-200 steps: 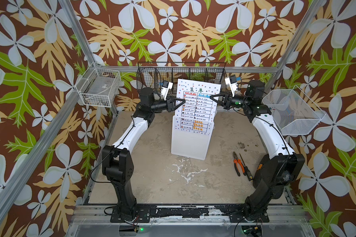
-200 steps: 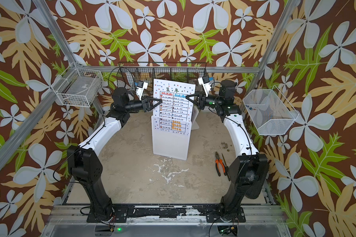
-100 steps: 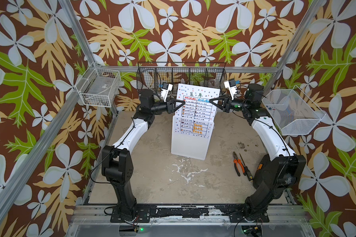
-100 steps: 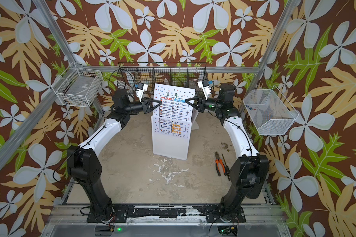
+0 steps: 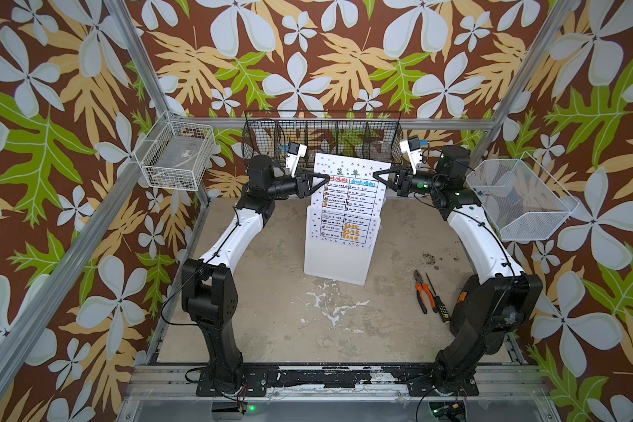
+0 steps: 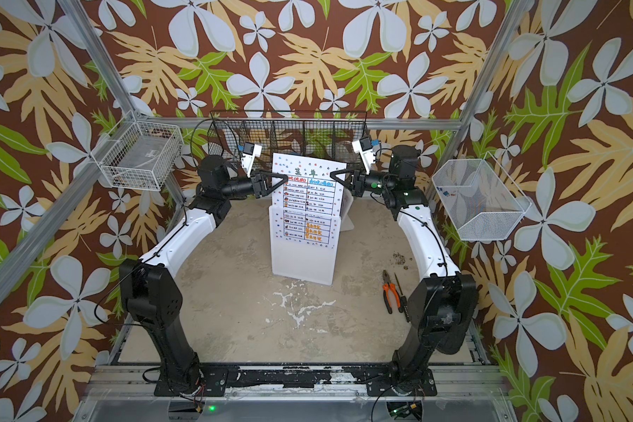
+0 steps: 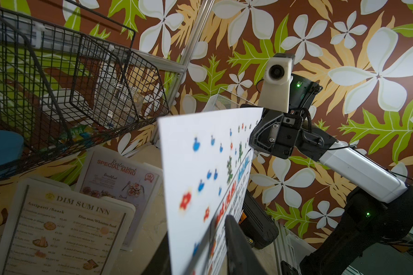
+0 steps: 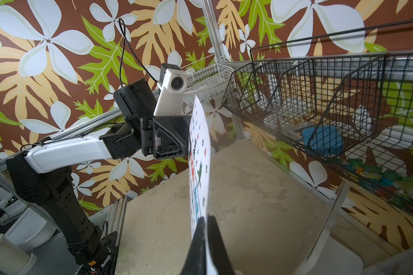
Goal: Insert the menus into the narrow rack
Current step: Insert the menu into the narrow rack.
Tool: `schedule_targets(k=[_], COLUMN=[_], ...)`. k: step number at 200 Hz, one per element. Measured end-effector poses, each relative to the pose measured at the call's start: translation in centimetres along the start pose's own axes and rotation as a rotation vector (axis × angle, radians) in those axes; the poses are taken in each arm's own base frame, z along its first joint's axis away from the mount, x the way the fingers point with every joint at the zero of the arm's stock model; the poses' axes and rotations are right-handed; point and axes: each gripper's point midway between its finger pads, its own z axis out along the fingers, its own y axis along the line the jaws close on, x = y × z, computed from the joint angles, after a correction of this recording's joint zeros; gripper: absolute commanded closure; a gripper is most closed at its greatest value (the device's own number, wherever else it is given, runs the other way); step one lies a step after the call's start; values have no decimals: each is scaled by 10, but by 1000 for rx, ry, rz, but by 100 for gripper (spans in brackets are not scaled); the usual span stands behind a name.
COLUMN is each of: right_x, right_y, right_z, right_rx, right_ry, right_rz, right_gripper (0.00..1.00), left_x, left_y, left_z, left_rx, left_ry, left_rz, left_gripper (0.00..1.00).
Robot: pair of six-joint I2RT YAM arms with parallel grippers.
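White menu [image 5: 348,197], dot-bordered with a printed table, stands upright between the arms. The right gripper [image 5: 375,175] is clamped on its right edge. The left gripper [image 5: 326,179] straddles its left edge; whether it pinches is unclear. The sheet's lower half sits in the front pocket of the white rack [image 5: 335,265]. DIM SUM INN [image 7: 65,228] and SPECIAL MENU [image 7: 119,181] stand behind it. Pliers [image 5: 421,292] lie well apart, rightward. The sheet sits slightly lower than a second ago.

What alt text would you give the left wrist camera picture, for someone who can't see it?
A large white menu with coloured dots stands upright near the camera, its far edge pinched by the right gripper. Behind it, the DIM SUM INN menu and the SPECIAL MENU sit in white rack slots.
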Motion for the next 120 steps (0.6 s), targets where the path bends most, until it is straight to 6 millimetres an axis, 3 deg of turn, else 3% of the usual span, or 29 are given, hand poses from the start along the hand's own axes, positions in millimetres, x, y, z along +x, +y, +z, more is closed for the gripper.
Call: schedule_targets(k=[31,64,95,120], right_x=[12,12,-2,-8], right_y=[2,4,9,10], right_z=[2,5,3,4], right_rx=[-6,-13,-16,-17], right_ry=[12,13,-4,-11], right_rz=[26,31,-7,-23], right_gripper=[97,85,83,88], left_x=[13,15,1,-9], left_y=[3,3,-4,-9], left_z=[-2,-3,-3,-2], left_rx=[-9,-9,1,8], left_ry=[15,15,-3,-15], left_rz=[-26,-28,3,26], left_gripper=[67,66,66,66])
